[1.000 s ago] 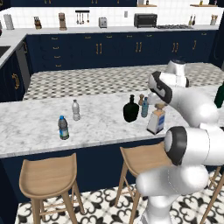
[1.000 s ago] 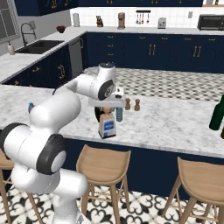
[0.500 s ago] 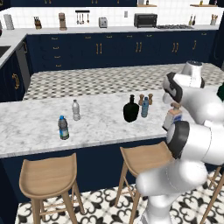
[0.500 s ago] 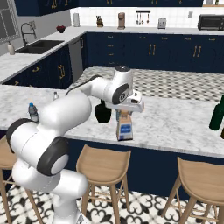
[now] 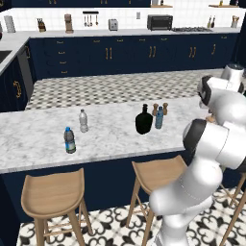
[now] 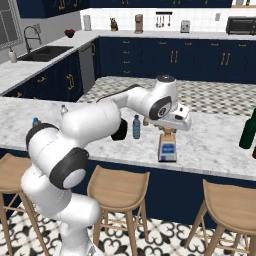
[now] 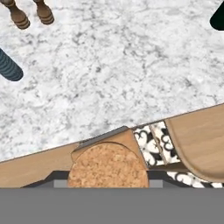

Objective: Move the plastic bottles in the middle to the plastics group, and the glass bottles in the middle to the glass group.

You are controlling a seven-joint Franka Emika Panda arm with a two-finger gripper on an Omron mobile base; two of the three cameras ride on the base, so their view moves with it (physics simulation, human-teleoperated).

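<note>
**With the square bottle in the claw, two middle bottles wait behind it**

Because it is glass, the square bottle (image 6: pixel 167 148) with the pale label belongs with the tall dark green bottle (image 6: pixel 247 131), and that explains where it is. It stands upright near the front edge of the marble counter (image 6: pixel 215 145), between the middle cluster and the green bottle. I cannot tell whether its base rests on the marble or hangs just clear of it.

The gripper (image 6: pixel 169 131) comes straight down on it from above. The jaws are partly closed, set around the cork-coloured stopper (image 7: pixel 107 166), and they touch nothing else. Holding the bottle by its top keeps it vertical, so it should set down flat.

Just beside the square bottle, on the side away from the green one, is the slim all-blue plastic bottle (image 5: pixel 159 117). The squat black bulbous bottle (image 5: pixel 143 120) is right next to that, a little further from the square bottle. Behind those two, further from the square bottle and deeper across the counter, are two small brown shakers (image 5: pixel 160 109), which have no part in the job.

Well apart from the square bottle, past the black one, is the plastics group. It consists of a clear bottle with a white cap (image 5: pixel 83 120) and a blue-capped one with a blue-green label (image 5: pixel 70 140).

My reading is that the first glass transfer is under way. The black bottle and the blue one are not yet sorted.
</note>
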